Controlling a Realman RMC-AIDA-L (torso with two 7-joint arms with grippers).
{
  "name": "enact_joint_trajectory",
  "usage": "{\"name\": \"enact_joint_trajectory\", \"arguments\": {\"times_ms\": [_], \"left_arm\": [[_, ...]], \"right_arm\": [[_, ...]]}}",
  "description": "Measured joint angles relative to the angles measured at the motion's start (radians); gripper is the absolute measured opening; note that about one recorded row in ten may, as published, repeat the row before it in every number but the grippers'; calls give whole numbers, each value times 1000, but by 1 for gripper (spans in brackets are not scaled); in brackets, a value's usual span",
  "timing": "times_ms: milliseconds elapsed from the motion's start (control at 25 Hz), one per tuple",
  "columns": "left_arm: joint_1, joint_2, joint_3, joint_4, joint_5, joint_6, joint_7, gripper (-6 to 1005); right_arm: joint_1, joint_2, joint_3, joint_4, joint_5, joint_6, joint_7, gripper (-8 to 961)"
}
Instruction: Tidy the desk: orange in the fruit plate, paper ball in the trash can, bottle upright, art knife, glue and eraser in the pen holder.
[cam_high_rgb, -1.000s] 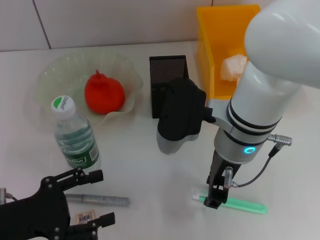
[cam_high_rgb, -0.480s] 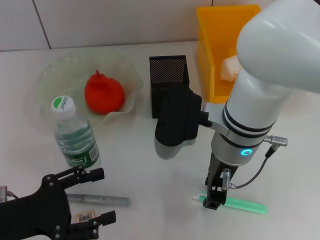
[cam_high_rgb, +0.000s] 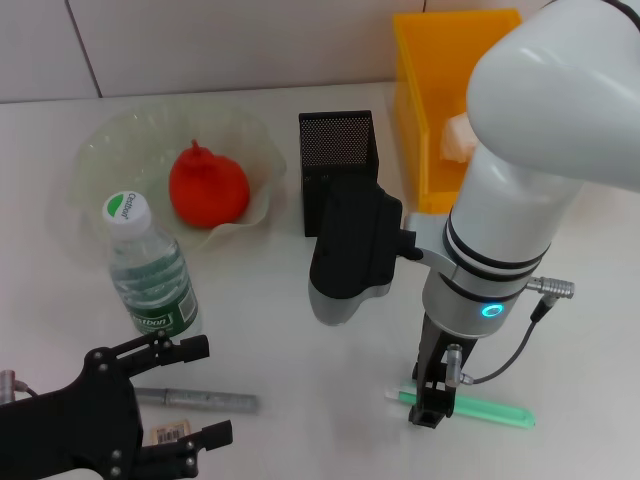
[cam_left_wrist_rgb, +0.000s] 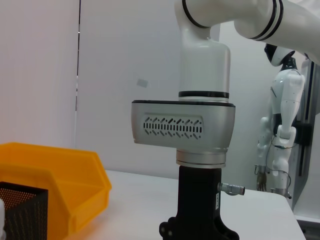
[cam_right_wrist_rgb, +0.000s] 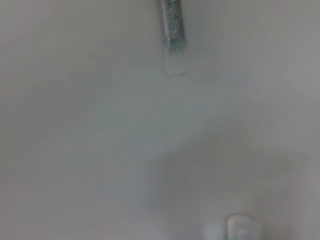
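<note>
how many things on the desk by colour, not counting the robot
red-orange: 1, the orange
yellow: 1, the trash can
black: 1, the pen holder
white: 1, the paper ball
pale green glass: 1, the fruit plate
clear: 1, the bottle
green: 1, the glue stick
grey: 1, the art knife
tan: 1, the eraser
total: 9

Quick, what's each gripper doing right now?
Left gripper: open, holding nothing, over the eraser.
Right gripper: down at the green glue stick; grip cannot be told.
</note>
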Motion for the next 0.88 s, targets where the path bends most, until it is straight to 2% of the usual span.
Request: {"name": "enact_joint_trajectory", "arguments": {"times_ms": [600, 880], "left_arm": [[-1, 0, 0, 0, 0, 1, 0, 815], [-1, 0, 0, 0, 0, 2, 0, 815]], "right_arm": [[14, 0, -23, 26, 0, 19, 0, 411], [17, 0, -16, 38, 3, 27, 0, 268]]}}
